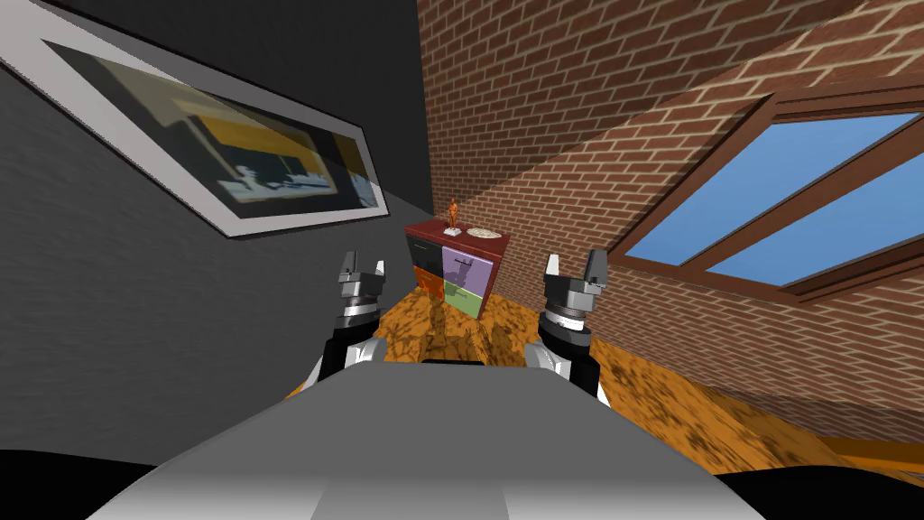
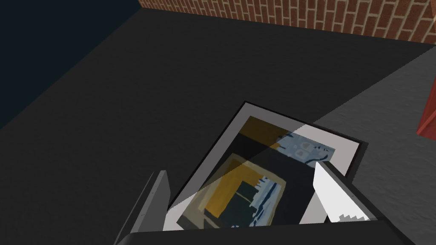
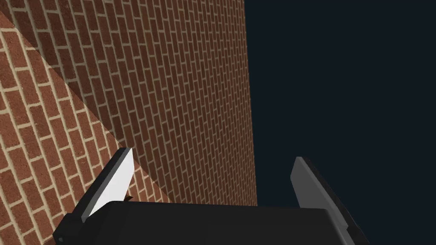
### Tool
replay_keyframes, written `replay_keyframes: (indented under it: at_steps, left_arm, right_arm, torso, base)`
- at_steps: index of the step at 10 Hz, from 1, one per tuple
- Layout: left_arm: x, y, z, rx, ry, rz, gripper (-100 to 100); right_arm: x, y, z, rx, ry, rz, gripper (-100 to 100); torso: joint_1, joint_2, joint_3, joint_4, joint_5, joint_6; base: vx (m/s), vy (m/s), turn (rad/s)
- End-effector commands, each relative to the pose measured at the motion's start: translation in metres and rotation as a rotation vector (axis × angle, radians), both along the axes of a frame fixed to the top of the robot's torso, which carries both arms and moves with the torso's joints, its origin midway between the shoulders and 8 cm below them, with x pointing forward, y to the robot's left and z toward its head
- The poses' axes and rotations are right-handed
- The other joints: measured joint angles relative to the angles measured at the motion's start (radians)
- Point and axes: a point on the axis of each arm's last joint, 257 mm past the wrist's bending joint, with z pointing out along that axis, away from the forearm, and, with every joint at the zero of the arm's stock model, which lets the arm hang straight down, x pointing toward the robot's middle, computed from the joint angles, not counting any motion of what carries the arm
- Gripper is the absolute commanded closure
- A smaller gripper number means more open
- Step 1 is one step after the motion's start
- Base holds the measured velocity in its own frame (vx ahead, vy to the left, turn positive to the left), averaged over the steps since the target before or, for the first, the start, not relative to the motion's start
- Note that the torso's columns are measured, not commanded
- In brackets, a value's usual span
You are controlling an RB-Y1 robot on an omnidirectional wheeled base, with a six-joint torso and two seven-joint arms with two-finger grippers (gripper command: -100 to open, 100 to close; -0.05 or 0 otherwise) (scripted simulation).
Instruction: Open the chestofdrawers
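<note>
A small chest of drawers (image 1: pixel 456 269) with a dark red frame stands far ahead in the room's corner, where the grey wall meets the brick wall. Its drawer fronts are black, purple, orange and green, all flush. An orange figurine (image 1: pixel 452 215) and a pale dish (image 1: pixel 484 234) sit on its top. My left gripper (image 1: pixel 362 268) and right gripper (image 1: pixel 572 264) are raised in front of me, well short of the chest, both open with nothing between the fingers. In the left wrist view the left gripper (image 2: pixel 242 191) points at the grey wall; the right gripper (image 3: pixel 210 176) faces brick.
A large framed picture (image 1: pixel 226 153) hangs on the grey wall to my left. A brick wall with a big wood-framed window (image 1: pixel 794 208) runs along my right. Orange patterned floor (image 1: pixel 668 397) stretches between me and the chest.
</note>
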Motion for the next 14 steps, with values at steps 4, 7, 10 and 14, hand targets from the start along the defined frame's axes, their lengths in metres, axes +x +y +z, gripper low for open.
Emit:
replay_keyframes:
  at_steps: [4,7,10,14]
  left_arm:
    - [0.0,0.0,0.0,0.0,0.0,0.0,0]
    - [0.0,0.0,0.0,0.0,0.0,0.0,0]
    - [0.003,-0.004,-0.002,0.028,0.01,-0.018,-100]
    - [0.015,-0.016,-0.016,0.094,0.053,-0.068,-100]
  right_arm:
    - [0.0,0.0,0.0,0.0,0.0,0.0,0]
    - [0.0,0.0,0.0,0.0,0.0,0.0,0]
    - [0.0,0.0,0.0,0.0,0.0,0.0,0]
    - [0.0,0.0,0.0,0.0,0.0,0.0,0]
  torso:
    - [0.0,0.248,-0.497,0.248,0.0,0.0]
    - [0.0,0.47,-0.939,0.47,0.0,0.0]
    - [0.0,0.691,-1.382,0.691,0.0,0.0]
    - [0.0,0.736,-1.477,0.737,0.0,0.0]
  base:
    - [0.0,0.0,0.0]
    - [0.0,0.0,0.0]
    - [0.006,-0.001,-0.008]
    - [0.054,-0.006,-0.049]
